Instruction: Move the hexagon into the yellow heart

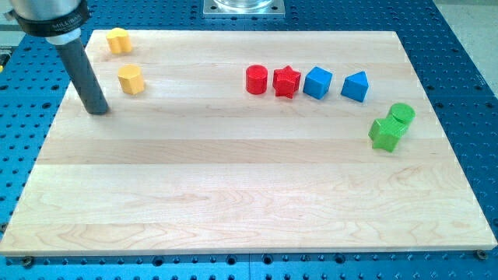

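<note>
A yellow hexagon block (131,78) lies near the view's upper left on the wooden board. A yellow heart block (117,40) lies above it, close to the board's top edge, with a gap between the two. My tip (98,111) rests on the board to the lower left of the hexagon, a short way off and not touching it. The rod leans up toward the view's top left.
A red cylinder (256,79), a red star (286,82), a blue cube (317,82) and a blue triangular block (355,86) stand in a row at the upper middle right. A green cylinder (401,114) and a green block (386,134) sit together at the right. The wooden board (249,194) lies on a blue perforated table.
</note>
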